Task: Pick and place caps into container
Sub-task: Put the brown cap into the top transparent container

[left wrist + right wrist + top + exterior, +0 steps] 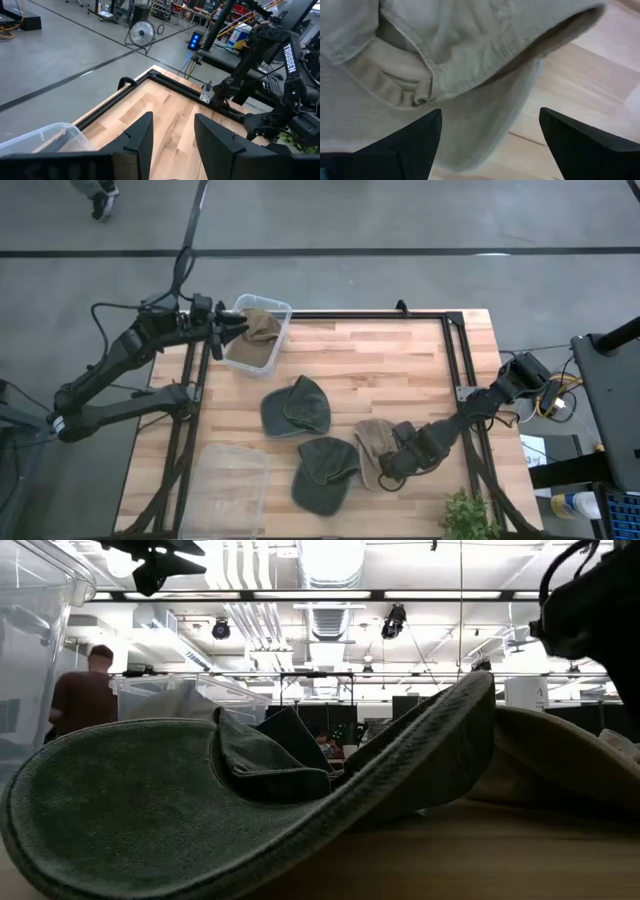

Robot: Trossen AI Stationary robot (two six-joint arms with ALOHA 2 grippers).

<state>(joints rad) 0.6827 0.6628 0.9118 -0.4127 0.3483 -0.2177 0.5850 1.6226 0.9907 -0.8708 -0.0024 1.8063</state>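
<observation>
Khaki fabric cap (445, 60) lies just ahead of the right end effector (490, 145), fingers spread wide and empty; soft and floppy, best pinched at its stiffer brim.

The table's (400, 345) far half lies bare from the bin (258, 335) at the far left corner across to the far right corner; the left gripper (232, 326) hangs at that bin's left rim, fingers (142, 137) parted; a tan cap (262, 326) fills the bin; two green caps (296, 408) (324, 472) and a tan cap (372, 442) crowd the middle toward the near edge; the right gripper (388, 465), spread wide, sits just beside the tan one; a second bin (228, 485) blocks the near left corner; a plant (468, 518) stands at the near right corner.
</observation>
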